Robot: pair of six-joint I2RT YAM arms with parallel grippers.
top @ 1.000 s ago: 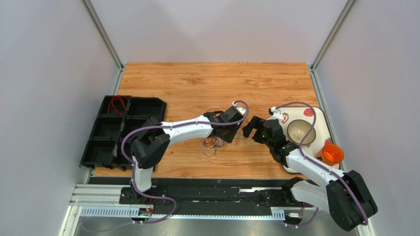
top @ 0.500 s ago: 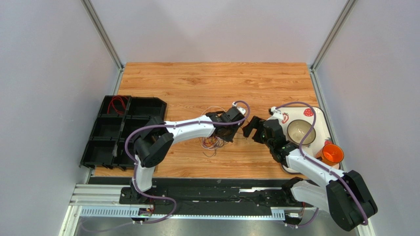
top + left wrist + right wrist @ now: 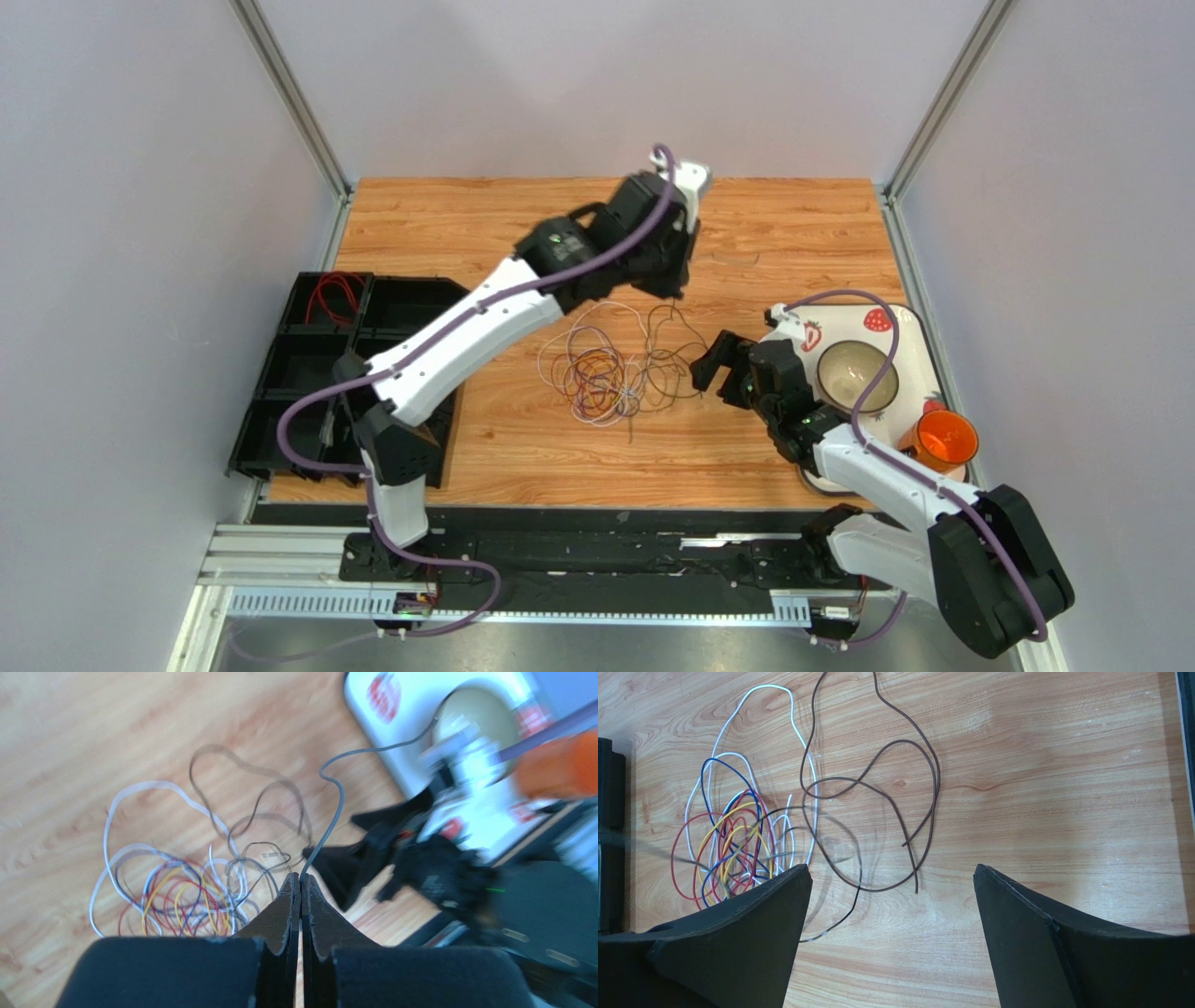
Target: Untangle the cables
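Note:
The cables (image 3: pixel 603 371) lie in a loose tangle at the middle of the table: red, yellow, blue and white loops (image 3: pixel 731 847) bunched together, with a dark brown cable (image 3: pixel 906 777) spread out to their right. My left gripper (image 3: pixel 676 284) hangs high above the table's far side, shut on a thin grey cable (image 3: pixel 335 815) that leaves its tips (image 3: pixel 300 876) and curves away. The tangle (image 3: pixel 175 896) lies below it. My right gripper (image 3: pixel 716 367) is low, just right of the tangle, open, with bare wood between its fingers (image 3: pixel 891 871).
A black bin with several compartments (image 3: pixel 337 371) stands at the left edge, a red wire (image 3: pixel 334 297) in its back compartment. A white tray (image 3: pixel 905 329) at the right carries a bowl (image 3: pixel 859 371); an orange cup (image 3: pixel 947 438) is beside it.
My left gripper has shut on the grey cable, then risen and swung from the tangle toward the far side, drawing the cable up. The right arm has not moved.

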